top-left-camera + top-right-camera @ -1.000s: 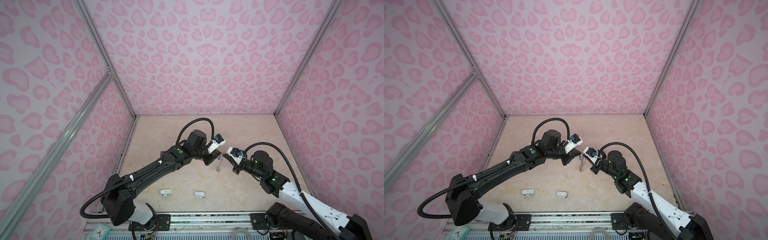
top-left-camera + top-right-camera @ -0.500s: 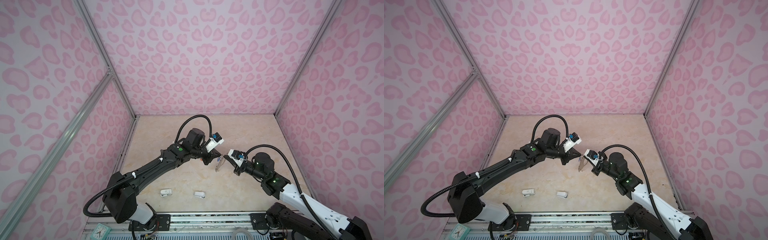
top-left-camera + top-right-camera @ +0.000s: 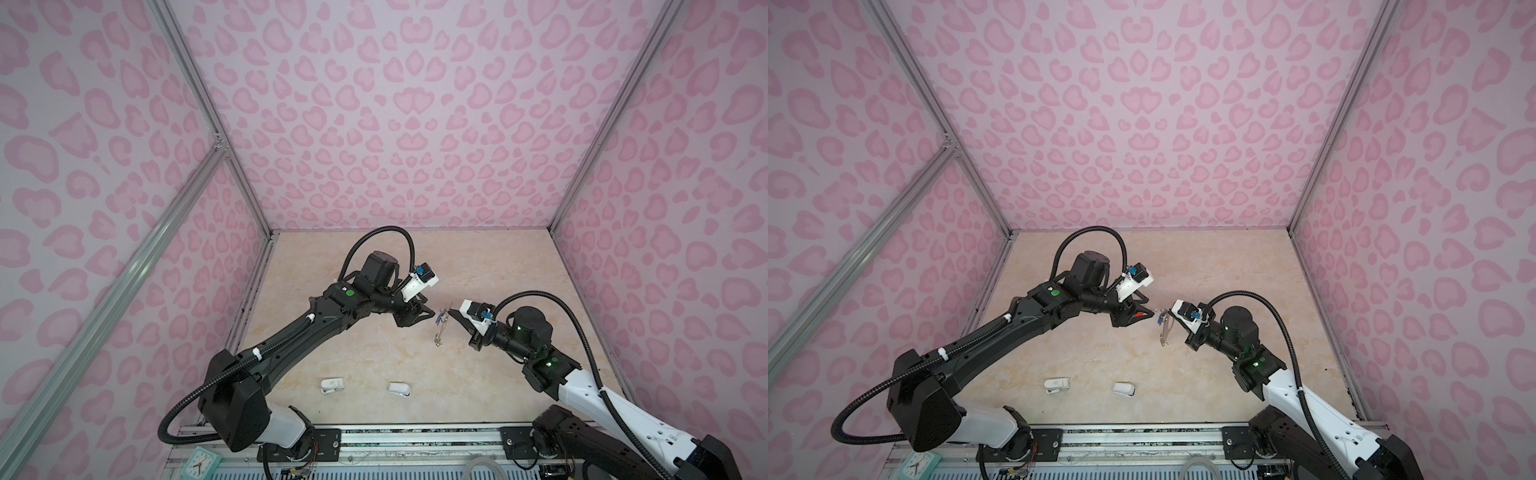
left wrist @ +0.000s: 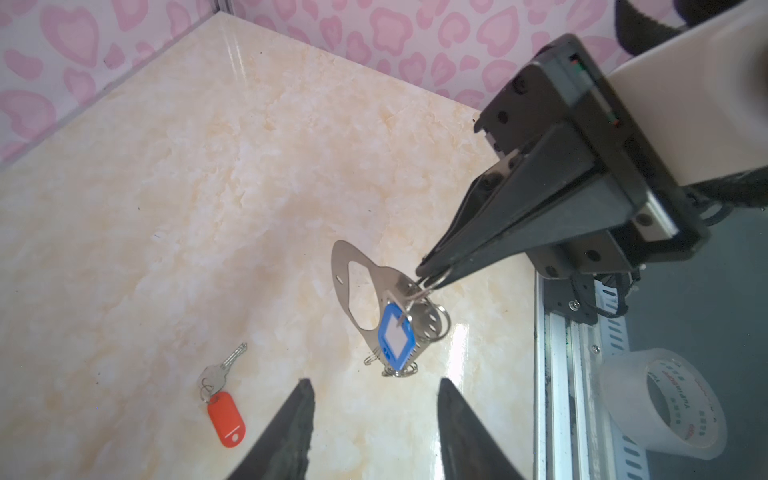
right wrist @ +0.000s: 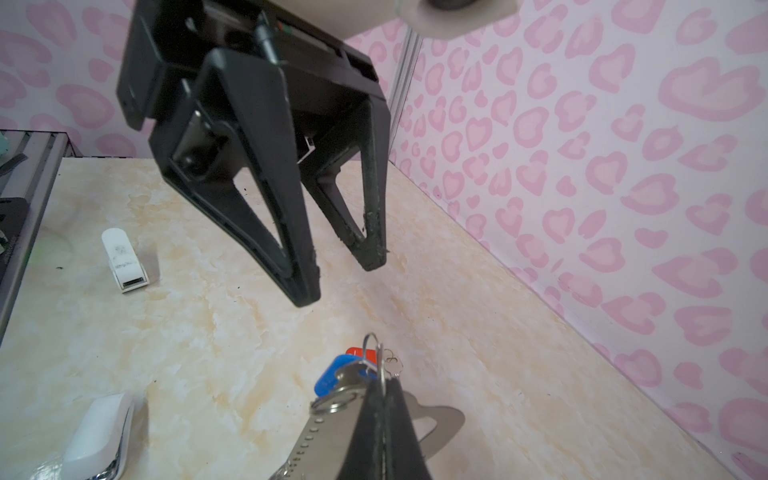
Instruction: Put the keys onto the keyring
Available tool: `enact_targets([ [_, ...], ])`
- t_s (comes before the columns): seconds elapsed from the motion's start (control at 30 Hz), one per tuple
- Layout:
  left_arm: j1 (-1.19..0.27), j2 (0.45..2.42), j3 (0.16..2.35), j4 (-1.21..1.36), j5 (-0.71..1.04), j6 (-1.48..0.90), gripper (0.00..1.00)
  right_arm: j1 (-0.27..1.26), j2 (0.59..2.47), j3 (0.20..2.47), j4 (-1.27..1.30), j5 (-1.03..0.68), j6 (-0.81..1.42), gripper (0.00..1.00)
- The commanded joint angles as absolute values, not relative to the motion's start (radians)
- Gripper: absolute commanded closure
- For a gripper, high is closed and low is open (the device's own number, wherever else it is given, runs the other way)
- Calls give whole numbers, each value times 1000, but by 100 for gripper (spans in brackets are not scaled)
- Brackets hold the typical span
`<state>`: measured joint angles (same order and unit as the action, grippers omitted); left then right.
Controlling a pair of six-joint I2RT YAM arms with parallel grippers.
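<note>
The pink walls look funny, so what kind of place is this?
Probably a robot test booth: a left arm and a right arm on a metal rail, plus pink panels in metal framing around one tabletop.

The keyring runs off the right wrist view's edge; there the red tag shows only partly.

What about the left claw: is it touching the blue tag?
Apart. In the left wrist view the left gripper is open and its tips end short of the blue tag, with bare tabletop showing between them; the tag hangs from the keyring.
</note>
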<state>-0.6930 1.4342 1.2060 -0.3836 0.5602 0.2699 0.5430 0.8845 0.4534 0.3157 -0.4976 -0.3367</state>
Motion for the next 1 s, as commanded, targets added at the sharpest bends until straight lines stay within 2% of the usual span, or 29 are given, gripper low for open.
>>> enact_targets([
  [0.0,-701,1391,1178,-327,558,384,51,529,892,452,376,-567,-336,100],
  [0.23,-734,1368,1173,-295,532,546,55,504,909,455,403,-667,-339,100],
  [0.57,-762,1398,1178,-275,561,588,63,504,927,458,416,-723,-351,100],
  [0.63,-763,1401,1177,-275,563,586,68,506,924,456,421,-723,-354,100],
  [0.97,-772,1414,1164,-268,563,597,77,509,923,459,429,-739,-355,100],
])
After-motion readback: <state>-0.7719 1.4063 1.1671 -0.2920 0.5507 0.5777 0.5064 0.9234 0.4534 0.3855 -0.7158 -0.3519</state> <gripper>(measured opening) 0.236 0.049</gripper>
